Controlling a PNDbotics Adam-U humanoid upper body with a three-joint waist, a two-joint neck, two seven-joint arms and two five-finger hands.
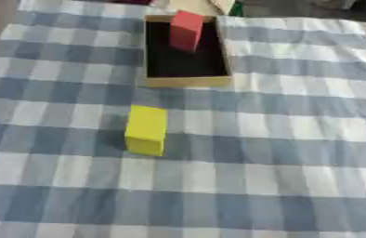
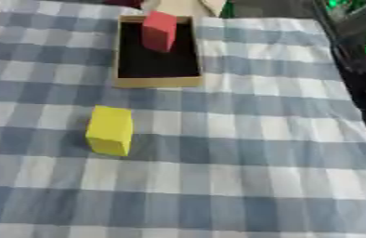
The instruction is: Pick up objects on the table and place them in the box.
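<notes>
A yellow block [image 1: 147, 129] stands upright on the blue-and-white checked cloth, left of the middle. Beyond it lies an open, shallow box [image 1: 188, 82] with tan walls and a dark inside. A red block [image 1: 186, 30] stands in the far end of that box, rising above its rim. One of my hands shows in the right eye view.
The checked cloth [image 1: 284, 153] covers the whole table. My black hand with green lights [image 2: 365, 60] runs down the right edge of the right eye view. Some pale and dark items [image 1: 211, 5] lie just beyond the box at the table's far edge.
</notes>
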